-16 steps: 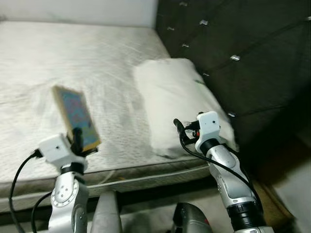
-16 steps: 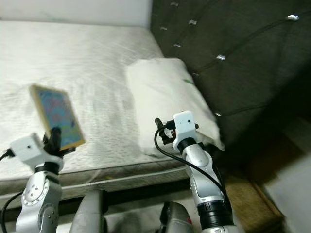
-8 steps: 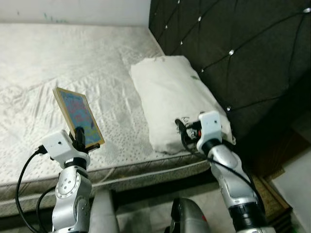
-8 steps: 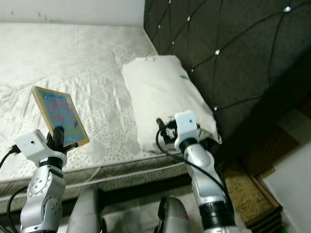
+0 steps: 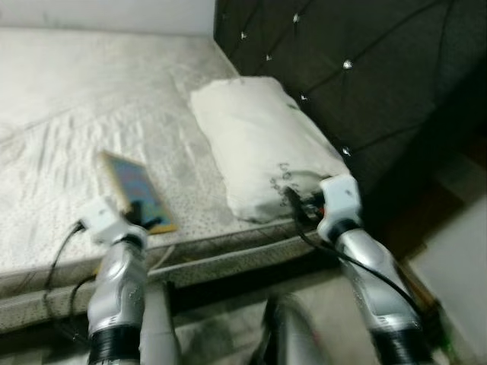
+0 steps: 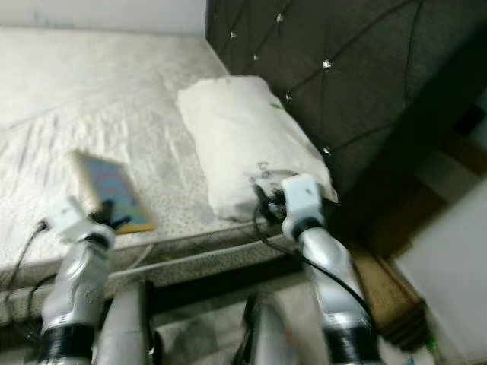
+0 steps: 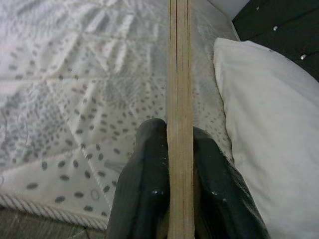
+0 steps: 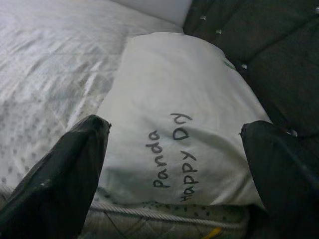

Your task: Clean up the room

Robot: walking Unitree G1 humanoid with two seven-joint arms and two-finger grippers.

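Evidently the left gripper pinches a thin book by one edge above the mattress, where it may twist loose, while the right gripper gapes wide before the pillow.

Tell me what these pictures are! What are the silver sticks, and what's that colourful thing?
The silver sticks are a robot's two arms. Two pictures come from cameras in its head, looking down at a bed. Two more come from cameras on its wrists. On the bed lies a white pillow with "Panda Happy Day" written on it. The left gripper pinches a colourful book between two black fingers. The right gripper is open, empty, and pointing at the pillow.
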